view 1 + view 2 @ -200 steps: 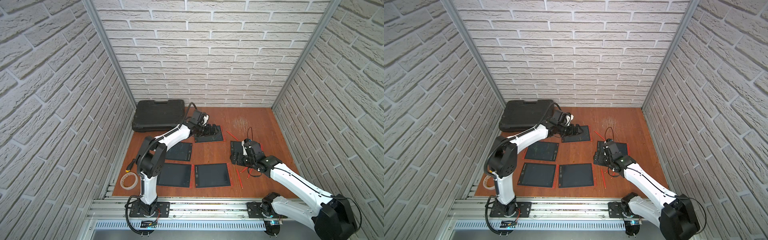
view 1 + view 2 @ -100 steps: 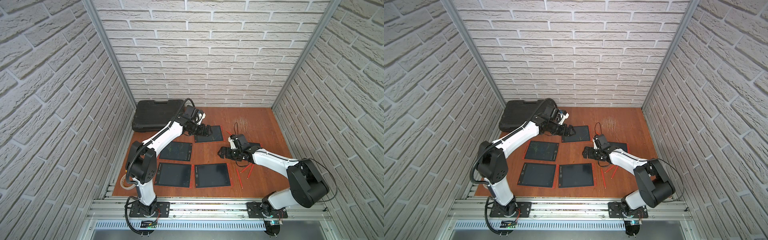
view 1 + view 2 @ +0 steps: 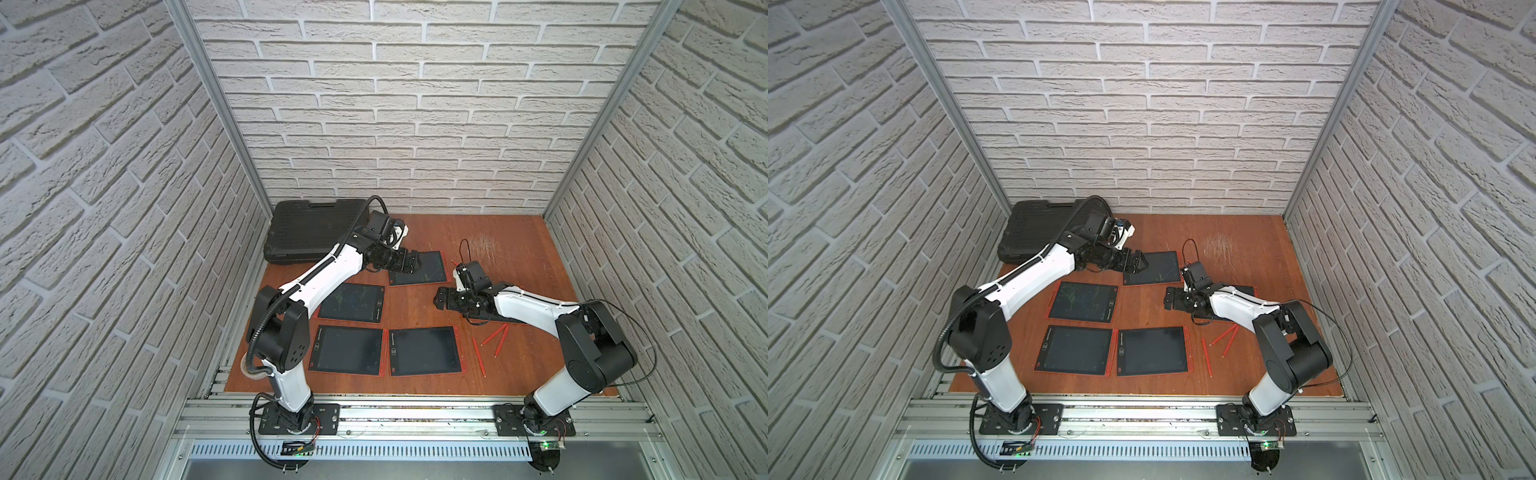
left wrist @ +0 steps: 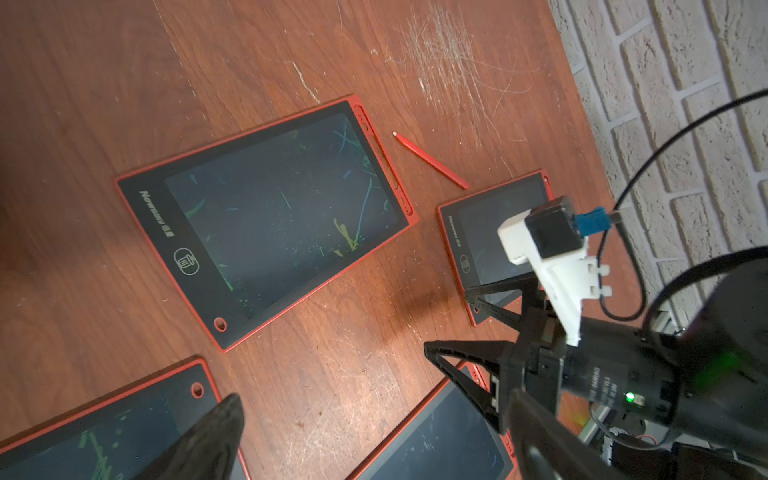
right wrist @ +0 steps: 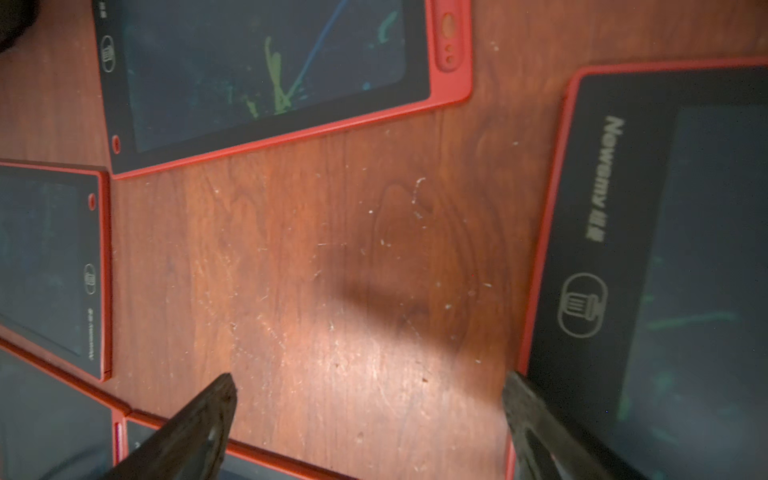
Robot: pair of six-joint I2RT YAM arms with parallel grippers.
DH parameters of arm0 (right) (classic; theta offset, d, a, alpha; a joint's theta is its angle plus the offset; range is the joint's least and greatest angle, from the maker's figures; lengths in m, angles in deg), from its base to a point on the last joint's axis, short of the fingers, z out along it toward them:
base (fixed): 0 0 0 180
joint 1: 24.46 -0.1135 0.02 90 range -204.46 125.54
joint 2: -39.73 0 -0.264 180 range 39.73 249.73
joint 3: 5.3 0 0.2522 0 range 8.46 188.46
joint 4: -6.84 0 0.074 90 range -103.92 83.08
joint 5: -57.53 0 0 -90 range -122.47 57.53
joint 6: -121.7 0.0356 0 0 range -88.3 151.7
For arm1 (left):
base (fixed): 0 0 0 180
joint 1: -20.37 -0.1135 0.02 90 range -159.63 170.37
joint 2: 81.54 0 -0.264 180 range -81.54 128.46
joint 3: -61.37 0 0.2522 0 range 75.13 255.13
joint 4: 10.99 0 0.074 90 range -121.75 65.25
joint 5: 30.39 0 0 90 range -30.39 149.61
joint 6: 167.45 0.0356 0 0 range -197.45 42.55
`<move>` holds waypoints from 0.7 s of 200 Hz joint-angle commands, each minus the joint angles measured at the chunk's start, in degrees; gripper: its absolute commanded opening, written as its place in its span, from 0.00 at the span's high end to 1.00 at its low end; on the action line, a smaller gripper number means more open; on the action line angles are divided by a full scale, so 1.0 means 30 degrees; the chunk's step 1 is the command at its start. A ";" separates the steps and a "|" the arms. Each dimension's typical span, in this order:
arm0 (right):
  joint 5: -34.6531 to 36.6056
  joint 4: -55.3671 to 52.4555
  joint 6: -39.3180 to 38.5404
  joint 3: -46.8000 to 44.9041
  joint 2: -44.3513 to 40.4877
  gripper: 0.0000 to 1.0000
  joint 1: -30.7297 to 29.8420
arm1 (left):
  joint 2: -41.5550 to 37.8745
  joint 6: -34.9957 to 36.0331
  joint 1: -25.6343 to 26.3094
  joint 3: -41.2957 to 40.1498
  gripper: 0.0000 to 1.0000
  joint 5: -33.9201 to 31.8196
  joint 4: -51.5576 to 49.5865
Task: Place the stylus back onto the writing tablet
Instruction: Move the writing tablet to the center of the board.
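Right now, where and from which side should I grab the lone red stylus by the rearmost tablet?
Probably mid-shaft, straight down from above, jaws across the red stylus. It lies flat on the table, thin and straight, clear of the rearmost tablet, with bare wood along both long sides.

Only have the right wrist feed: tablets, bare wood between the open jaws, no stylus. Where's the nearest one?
Observer: Three red styluses lie loose just right of the front right tablet, outside your frame.
Operator: Any others?
Observer: A fourth stylus lies alone beside the far tablet, off it, clear in the left wrist view.
Operator: Left arm busy?
Observer: No. The left gripper is open over one end of that far tablet, holding nothing.
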 commanded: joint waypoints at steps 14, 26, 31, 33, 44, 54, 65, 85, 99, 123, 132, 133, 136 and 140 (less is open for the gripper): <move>0.2256 -0.1634 -0.0272 0.0465 -0.0352 0.01 0.0178 | -0.0987 0.0049 -0.0029 -0.0193 0.02 -0.0282 0.0032; 0.2438 -0.1880 -0.0302 0.0510 -0.0411 0.01 0.0266 | -0.0995 -0.0033 -0.0032 -0.0194 0.02 -0.0188 0.0060; 0.2431 -0.1947 -0.0329 0.0518 -0.0426 0.01 0.0322 | -0.1032 -0.0017 -0.0029 -0.0177 0.02 -0.0167 0.0087; 0.2392 -0.1948 -0.0346 0.0515 -0.0426 0.01 0.0349 | -0.1027 -0.0031 -0.0021 -0.0212 0.02 -0.0162 0.0090; 0.1832 -0.1832 -0.0561 0.0531 -0.0397 0.01 0.0390 | -0.1020 -0.0056 -0.0029 -0.0216 0.02 -0.0182 0.0135; 0.0713 -0.1315 -0.1069 0.0464 -0.0459 0.00 0.0416 | -0.1034 -0.0048 -0.0029 -0.0252 0.02 -0.0237 0.0121; -0.1119 -0.0217 -0.1449 0.0170 -0.0745 0.01 0.0406 | -0.1035 -0.0045 -0.0033 -0.0253 0.02 -0.0228 0.0148; -0.2280 0.0511 -0.1519 0.0120 -0.1027 0.01 0.0388 | -0.1108 0.0006 -0.0029 -0.0368 0.02 -0.0277 0.0289; -0.2420 0.0392 -0.1530 0.0393 -0.0672 0.01 0.0388 | -0.1161 0.0075 -0.0029 -0.0421 0.02 -0.0164 0.0398; -0.2100 -0.0024 -0.1454 0.0816 0.0061 0.01 0.0272 | -0.1505 0.0408 -0.0010 -0.0629 0.02 -0.0017 0.0720; -0.1972 -0.0109 -0.1417 0.0868 0.0170 0.01 0.0244 | -0.1690 0.0635 -0.0027 -0.0694 0.02 -0.0042 0.0814; -0.1926 -0.0120 -0.1417 0.0887 0.0180 0.01 0.0243 | -0.1729 0.0661 -0.0013 -0.0708 0.02 -0.0043 0.0833; -0.1841 -0.0237 -0.1417 0.0918 0.0214 0.01 0.0241 | -0.1781 0.0772 0.0003 -0.0742 0.02 -0.0083 0.0872; -0.1619 -0.0420 -0.1417 0.1012 0.0271 0.01 0.0241 | -0.1913 0.0934 0.0034 -0.0818 0.02 -0.0144 0.0964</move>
